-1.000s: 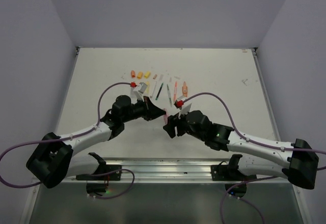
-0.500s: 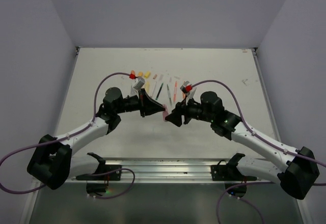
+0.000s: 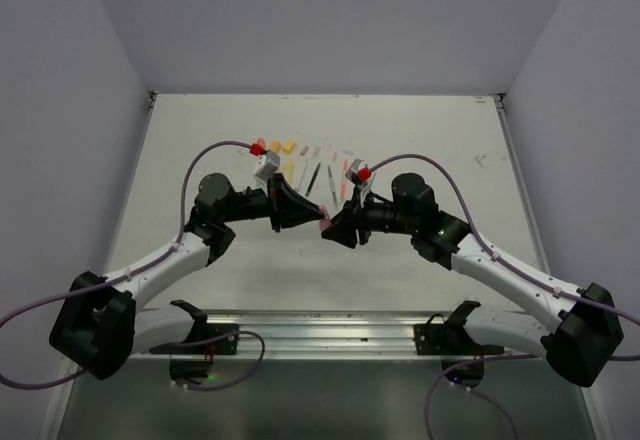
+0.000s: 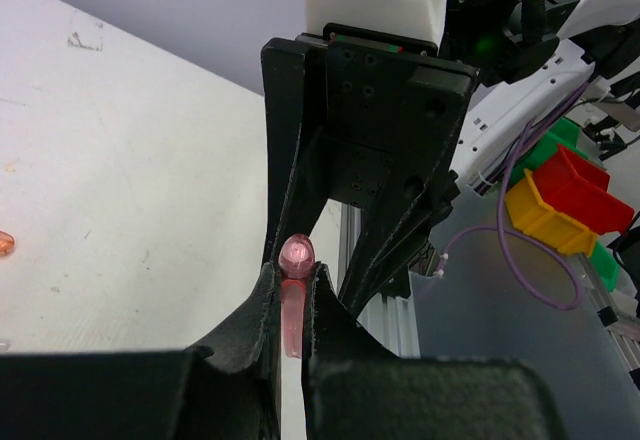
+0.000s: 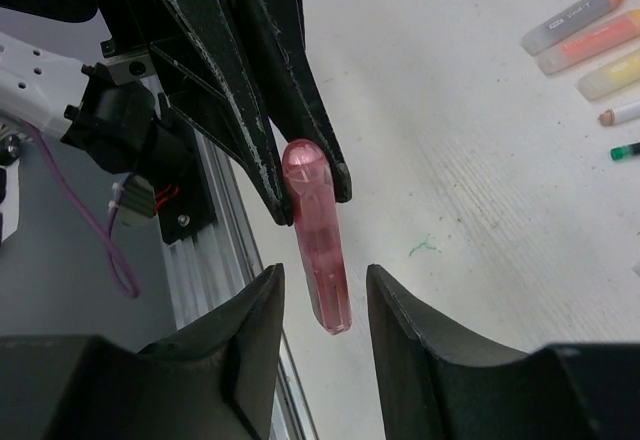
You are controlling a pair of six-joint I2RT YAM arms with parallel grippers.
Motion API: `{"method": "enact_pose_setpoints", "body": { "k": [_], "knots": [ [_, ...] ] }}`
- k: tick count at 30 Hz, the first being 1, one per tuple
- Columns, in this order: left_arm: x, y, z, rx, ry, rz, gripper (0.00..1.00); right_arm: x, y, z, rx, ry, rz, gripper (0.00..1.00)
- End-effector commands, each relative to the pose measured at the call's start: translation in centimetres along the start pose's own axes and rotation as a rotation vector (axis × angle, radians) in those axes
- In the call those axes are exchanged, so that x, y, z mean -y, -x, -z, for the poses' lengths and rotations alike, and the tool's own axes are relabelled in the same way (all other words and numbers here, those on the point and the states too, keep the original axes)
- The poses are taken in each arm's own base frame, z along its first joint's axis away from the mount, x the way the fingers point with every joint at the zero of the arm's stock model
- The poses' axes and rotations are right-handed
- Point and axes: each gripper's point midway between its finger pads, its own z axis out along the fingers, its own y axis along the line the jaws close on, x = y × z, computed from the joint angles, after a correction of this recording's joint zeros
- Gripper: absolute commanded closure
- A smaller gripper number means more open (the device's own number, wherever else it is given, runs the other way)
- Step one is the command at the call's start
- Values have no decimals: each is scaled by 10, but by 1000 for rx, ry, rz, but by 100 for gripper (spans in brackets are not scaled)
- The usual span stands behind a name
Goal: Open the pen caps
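Note:
My left gripper [image 4: 292, 272] is shut on a pink highlighter [image 4: 289, 305], held above the table near its front middle [image 3: 323, 227]. In the right wrist view the left fingers [image 5: 262, 150] pinch its rounded end, and the rest of the highlighter [image 5: 322, 255] points toward my right gripper [image 5: 325, 275]. The right gripper is open, with the highlighter's free end between its fingers and touching neither. I cannot tell which end is the cap. The other pens [image 3: 318, 174] lie in a row at the back middle, with loose orange [image 3: 262, 146] and yellow [image 3: 289, 146] caps beside them.
Orange [image 5: 590, 40] and yellow [image 5: 612, 73] highlighters and a grey pen [image 5: 583, 16] lie at the right wrist view's upper right. An aluminium rail [image 3: 320, 330] runs along the near table edge. Coloured bins [image 4: 560, 190] stand beyond the table.
My right arm has risen until its open gripper faces the left one around the highlighter's free end. My left gripper has risen, still holding the highlighter.

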Motion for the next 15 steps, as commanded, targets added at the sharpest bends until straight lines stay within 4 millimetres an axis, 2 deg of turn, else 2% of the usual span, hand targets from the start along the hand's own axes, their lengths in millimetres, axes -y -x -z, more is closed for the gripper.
{"method": "enact_pose_setpoints", "body": {
  "k": [1,9,15],
  "knots": [
    [18,30,-1,66,-59,-109,100,-7,17,2,27,38,45,59],
    [22,33,0,70,-69,-120,100,-6,15,3,26,35,53,74],
    [31,44,1,106,-87,-158,100,-7,6,4,9,51,46,92]
  ]
}}
